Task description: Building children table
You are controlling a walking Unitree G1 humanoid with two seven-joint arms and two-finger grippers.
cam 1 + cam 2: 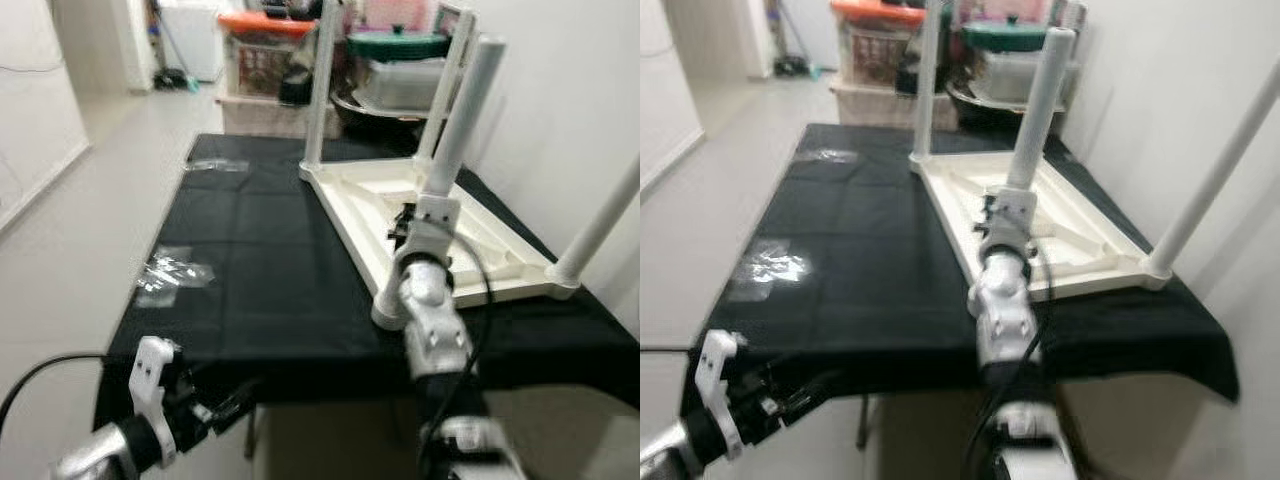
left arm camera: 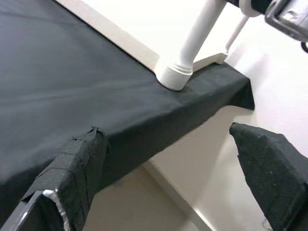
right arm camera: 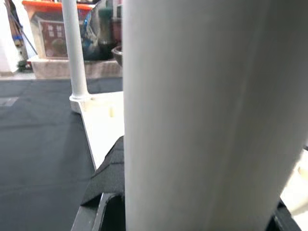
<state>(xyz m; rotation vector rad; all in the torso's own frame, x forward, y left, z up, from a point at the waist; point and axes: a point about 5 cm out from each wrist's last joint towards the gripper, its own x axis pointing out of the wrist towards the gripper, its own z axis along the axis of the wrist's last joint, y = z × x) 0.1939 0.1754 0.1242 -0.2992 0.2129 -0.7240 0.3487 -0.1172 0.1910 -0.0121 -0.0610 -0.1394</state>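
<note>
- Our right gripper [image 1: 407, 222] has its black fingers [image 3: 108, 180] closed around the near white table leg [image 1: 462, 125]; in the right wrist view the leg stands hard against the camera with a finger pressed to its side.
- That leg rises at a tilt from the near left corner of the upturned children's table top [image 1: 440, 232], and our right arm reaches up to it from below the worktop's near edge.
- Our left gripper [image 1: 222, 405] hangs low, just off the near edge of the worktop [image 1: 270, 260], with its fingers [image 2: 79, 168] spread wide and nothing between them.
- In the left wrist view we see, beyond those open fingers, the foot of the gripped leg seated on the corner of the white top, and the black cloth [image 2: 72, 82] dropping over the worktop's edge.
- The white table top lies underside up on the right half of the black cloth, its moulded ribs facing us.
- A second leg [image 1: 322, 85] stands upright at the far left corner, a third [image 1: 448, 85] at the far right corner, and a fourth [image 1: 605, 220] leans out from the near right corner, close to the white wall.
- Strips of clear tape lie on the cloth near the worktop's left edge, well apart from the table top; another strip of clear tape [image 1: 220, 165] lies further back on the left.
- Beyond the worktop's far end we see stacked storage boxes, one with an orange lid [image 1: 268, 22] and one with a green lid [image 1: 398, 44].
</note>
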